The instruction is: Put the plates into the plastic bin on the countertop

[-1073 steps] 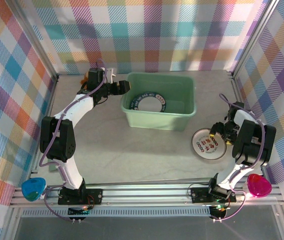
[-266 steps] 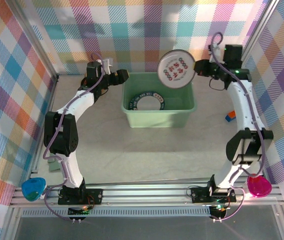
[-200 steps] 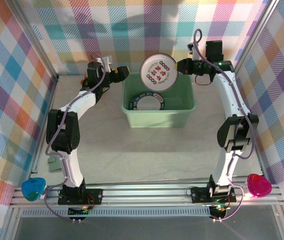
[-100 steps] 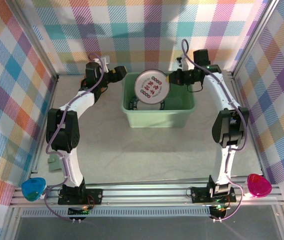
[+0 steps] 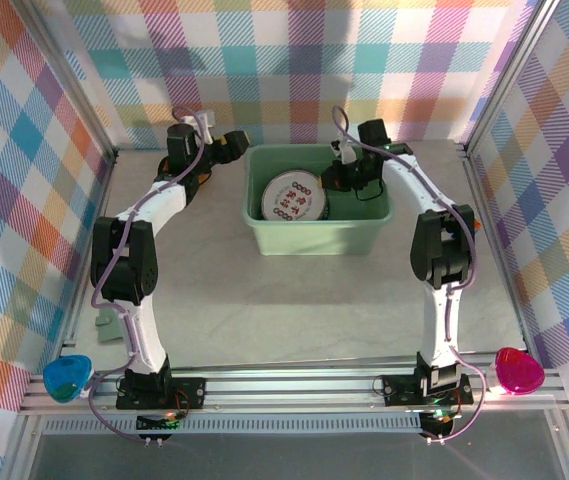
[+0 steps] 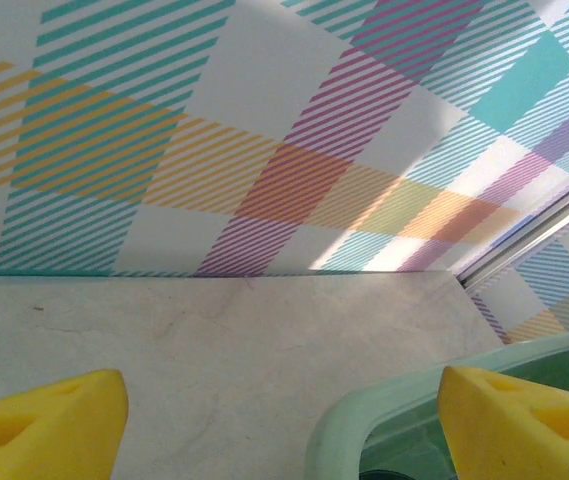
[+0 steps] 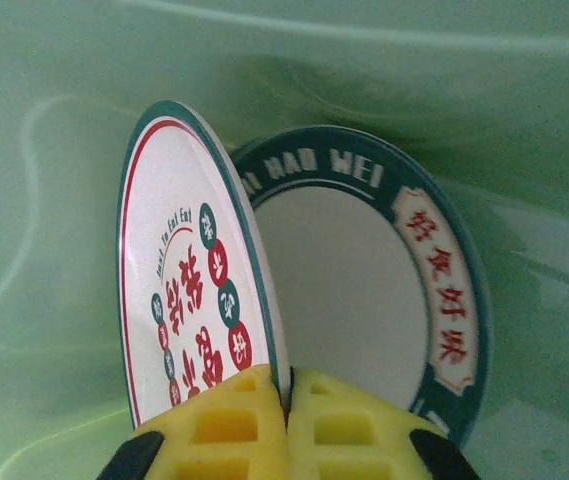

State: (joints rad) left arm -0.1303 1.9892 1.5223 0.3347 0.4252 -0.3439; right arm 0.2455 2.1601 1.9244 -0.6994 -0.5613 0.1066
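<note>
A small round white dotted plate (image 7: pixel 189 300), banded in teal and red at the rim, hangs on edge inside the pale mint-green rectangular plastic bin (image 5: pixel 314 238). The yellow foam pads (image 7: pixel 224 430) of the right gripper (image 7: pixel 287 400) pinch its rim, the jaws drawn narrow on that thin edge. The arm reaches in over the bin's far-right side.

The dish leans steeply over a second one lying flat on the bin's floor, a round white dark-rimmed plate (image 7: pixel 364 290) with white lettering and red-on-cream panels. Whether the two touch cannot be told from the wrist view.

Just outside the bin's far-left corner, the left gripper (image 6: pixel 284 430) hovers with its yellow fingers spread wide and nothing between them. Below it lies the light grey, faintly marbled countertop (image 6: pixel 214 340), and a colourful plaid wall (image 6: pixel 264 130) rises behind the bin.

The danger lies in the release. Let go at this tilt, the dotted plate would likely strike edge-first on the dark-rimmed plate, which could chip either one. It might also end up propped against the bin's wall rather than stacked flat. The grip on so little rim looks slight, so a sudden wrist turn could let the plate slip early. Laying it flatter and closer to the plate below before the jaws part would be safer.
</note>
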